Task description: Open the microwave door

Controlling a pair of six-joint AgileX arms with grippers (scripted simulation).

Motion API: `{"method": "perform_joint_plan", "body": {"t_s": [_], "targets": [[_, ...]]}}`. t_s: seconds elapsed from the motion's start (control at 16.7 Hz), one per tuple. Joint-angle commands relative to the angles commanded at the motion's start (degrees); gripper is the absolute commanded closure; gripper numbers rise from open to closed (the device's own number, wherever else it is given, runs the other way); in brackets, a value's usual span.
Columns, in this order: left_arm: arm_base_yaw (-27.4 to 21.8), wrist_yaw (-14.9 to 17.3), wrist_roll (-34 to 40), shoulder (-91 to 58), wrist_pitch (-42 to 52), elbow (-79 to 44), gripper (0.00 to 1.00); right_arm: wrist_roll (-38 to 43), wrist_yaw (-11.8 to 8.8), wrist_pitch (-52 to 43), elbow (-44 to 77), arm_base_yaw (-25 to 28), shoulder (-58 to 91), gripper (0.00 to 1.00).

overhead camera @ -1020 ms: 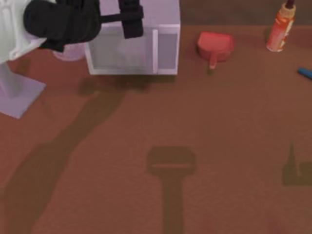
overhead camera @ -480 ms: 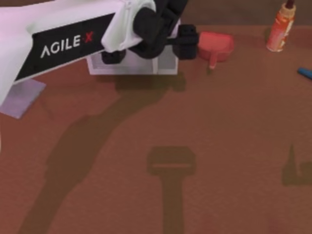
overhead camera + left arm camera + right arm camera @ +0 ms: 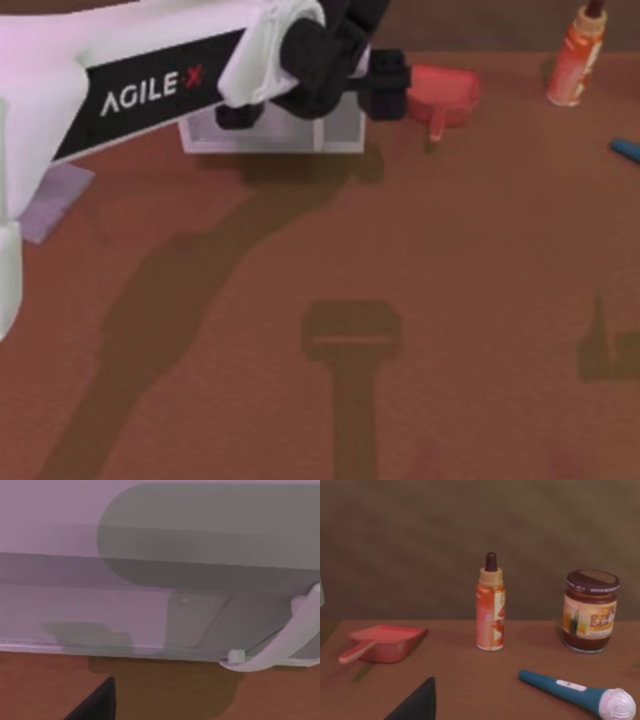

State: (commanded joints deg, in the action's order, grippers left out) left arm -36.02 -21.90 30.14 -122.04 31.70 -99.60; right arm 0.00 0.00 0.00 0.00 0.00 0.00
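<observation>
A: Where is the left gripper [image 3: 388, 84]?

B: Up at the far edge of the table [image 3: 420, 300], at the right front corner of the microwave [image 3: 345, 125]. The white left arm [image 3: 140, 85] reaches across from the table's left and hides most of the oven.

A: Is that claw open or closed?

B: I cannot tell; only its black body shows from above.

A: And the microwave door [image 3: 90, 605]?

B: Directly before the claw in the left wrist view, filling the frame, its lower edge over the tabletop. A pale curved handle [image 3: 280, 650] sits at 1 side.

A: Anything near the claw?

B: A red scoop [image 3: 442, 97] just beside it, on the side away from the oven. Farther off that way stand an orange dropper bottle [image 3: 577, 55] and a blue microphone [image 3: 580, 696]; a jar [image 3: 590, 611] too.

A: The right gripper?

B: Only 1 dark fingertip [image 3: 417, 702] shows in its wrist view; I cannot tell its state.
</observation>
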Motion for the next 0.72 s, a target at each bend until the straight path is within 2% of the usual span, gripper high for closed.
{"method": "perform_joint_plan", "body": {"t_s": [0.3, 0.54, 0.72], "targets": [[2.5, 1.6, -2.2, -9.8, -5.2, -4.8, 0.00, 0.0, 0.0, 0.0, 0.0, 0.0, 0.0, 0.00], [2.8, 1.8, -2.5, -10.5, -5.7, -5.2, 0.00, 0.0, 0.0, 0.0, 0.0, 0.0, 0.0, 0.00], [2.8, 1.8, -2.5, -10.5, -5.7, -5.2, 0.23, 0.0, 0.0, 0.0, 0.0, 0.0, 0.0, 0.00]]}}
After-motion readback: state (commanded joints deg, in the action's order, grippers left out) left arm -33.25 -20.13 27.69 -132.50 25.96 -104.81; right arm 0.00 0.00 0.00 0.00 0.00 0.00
